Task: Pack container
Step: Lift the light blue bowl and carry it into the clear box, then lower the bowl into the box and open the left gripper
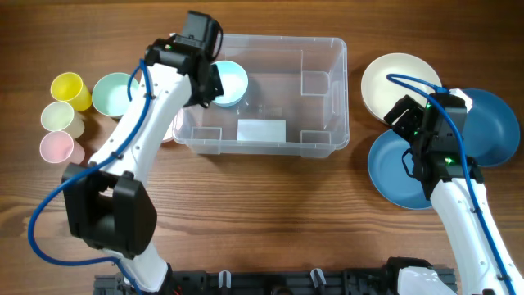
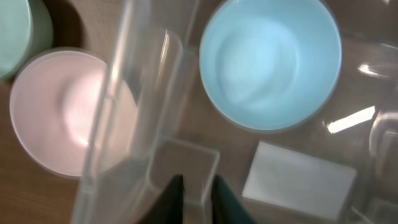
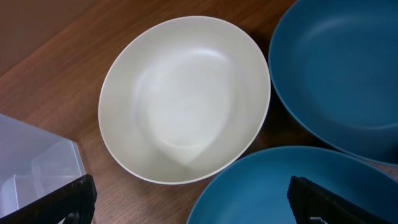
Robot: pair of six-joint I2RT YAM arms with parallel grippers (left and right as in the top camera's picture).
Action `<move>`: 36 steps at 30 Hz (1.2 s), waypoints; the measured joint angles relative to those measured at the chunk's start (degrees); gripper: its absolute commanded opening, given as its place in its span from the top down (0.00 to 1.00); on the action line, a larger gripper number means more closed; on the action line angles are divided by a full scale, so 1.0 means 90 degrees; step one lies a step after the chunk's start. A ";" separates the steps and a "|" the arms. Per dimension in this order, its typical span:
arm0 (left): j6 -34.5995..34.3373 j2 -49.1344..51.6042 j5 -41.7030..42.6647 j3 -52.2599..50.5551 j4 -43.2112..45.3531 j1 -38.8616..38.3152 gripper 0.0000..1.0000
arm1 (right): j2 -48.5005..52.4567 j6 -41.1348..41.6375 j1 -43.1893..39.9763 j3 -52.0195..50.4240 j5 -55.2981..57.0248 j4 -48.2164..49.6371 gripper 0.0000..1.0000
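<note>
The left end effector (image 2: 198, 194), nearly closed on nothing, is positioned at the left wall of the large clear plastic rectangular container (image 1: 323, 106) on the wooden worktop (image 1: 270, 213), which could be snagged and dragged on withdrawal; the right end effector (image 3: 189, 196) is wide open and empty.

a bowl (image 1: 229, 82) lies in the container's (image 1: 286, 90) left end.

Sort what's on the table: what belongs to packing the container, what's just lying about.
Job: container, light blue bowl inside it; likely awaiting packing: pink bowl, green bowl, yellow cup, pale cup, pink cup, cream plate, darker blue plate, lighter blue plate.
Lying about: only the black rail along the near edge.
</note>
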 measured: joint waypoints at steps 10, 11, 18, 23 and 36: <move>-0.0272 -0.0024 0.0202 0.0005 -0.0690 -0.0665 0.96 | 0.0000 0.0000 0.0000 0.0000 0.0000 0.0000 0.00; -0.0277 -0.0024 0.0206 0.0005 -0.0816 -0.0690 0.96 | 0.0000 0.0000 0.0000 0.0000 0.0000 0.0000 0.00; -0.0299 -0.0024 0.0206 0.0002 -0.1413 -0.0695 0.96 | 0.0000 0.0000 0.0000 0.0000 0.0000 0.0000 0.00; -0.0313 -0.0024 0.0206 0.0002 -0.1355 -0.0695 0.96 | 0.0000 0.0000 0.0000 0.0000 0.0000 0.0000 0.00; -0.0367 -0.0024 0.0206 0.0002 -0.1438 -0.0695 0.96 | 0.0000 0.0000 0.0000 0.0000 0.0000 0.0000 0.00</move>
